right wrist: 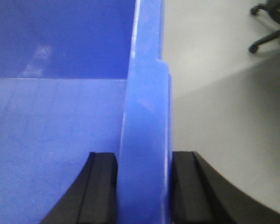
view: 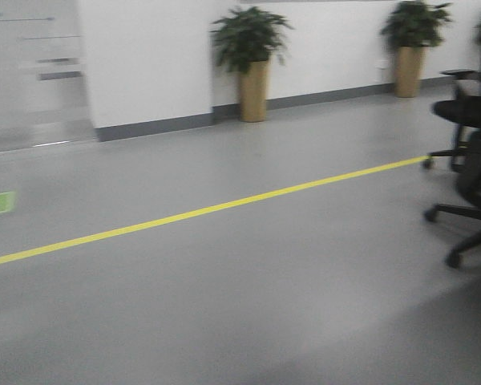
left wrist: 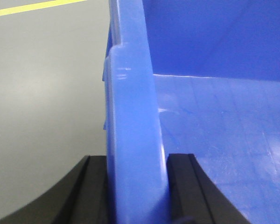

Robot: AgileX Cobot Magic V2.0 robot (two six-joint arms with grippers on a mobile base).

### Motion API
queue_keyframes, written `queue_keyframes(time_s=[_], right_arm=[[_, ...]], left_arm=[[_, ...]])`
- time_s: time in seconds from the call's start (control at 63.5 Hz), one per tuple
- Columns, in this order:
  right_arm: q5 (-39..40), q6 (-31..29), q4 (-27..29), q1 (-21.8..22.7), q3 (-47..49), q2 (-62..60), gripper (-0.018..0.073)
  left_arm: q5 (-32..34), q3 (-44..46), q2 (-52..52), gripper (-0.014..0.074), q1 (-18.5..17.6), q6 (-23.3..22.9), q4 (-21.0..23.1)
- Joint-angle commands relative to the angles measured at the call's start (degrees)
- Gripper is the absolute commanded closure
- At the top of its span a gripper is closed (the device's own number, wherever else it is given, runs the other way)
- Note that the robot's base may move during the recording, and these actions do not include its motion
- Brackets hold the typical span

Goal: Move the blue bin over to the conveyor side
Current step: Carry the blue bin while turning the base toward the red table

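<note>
The blue bin (left wrist: 214,121) is held up over the grey floor between my two arms. My left gripper (left wrist: 136,161) is shut on the bin's left rim, with one black finger outside the wall and one inside. My right gripper (right wrist: 143,158) is shut on the bin's right rim (right wrist: 144,107) in the same way. The bin's inside floor shows empty in both wrist views. The conveyor is out of view. Neither the bin nor the grippers show in the front view.
The front view shows grey floor with a yellow line (view: 200,212) crossing it. Black office chairs (view: 469,152) stand at the right; one also shows in the right wrist view (right wrist: 270,23). Two potted plants (view: 252,64) stand against the white far wall.
</note>
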State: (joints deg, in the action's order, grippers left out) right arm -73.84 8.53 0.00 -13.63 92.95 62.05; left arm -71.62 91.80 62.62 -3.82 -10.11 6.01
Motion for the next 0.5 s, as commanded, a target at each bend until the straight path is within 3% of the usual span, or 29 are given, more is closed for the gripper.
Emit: queue_keyframes(time_s=[0.0, 0.488], right_arm=[[5.35, -0.99, -4.76, 0.32, 0.82, -1.05, 0.0639], [5.36, -0.99, -4.62, 0.32, 0.82, -1.05, 0.0639]], left_arm=[[5.16, 0.85, -1.19, 0.0615, 0.13, 0.91, -1.94], [5.20, 0.85, -1.07, 0.0615, 0.13, 0.91, -2.71]])
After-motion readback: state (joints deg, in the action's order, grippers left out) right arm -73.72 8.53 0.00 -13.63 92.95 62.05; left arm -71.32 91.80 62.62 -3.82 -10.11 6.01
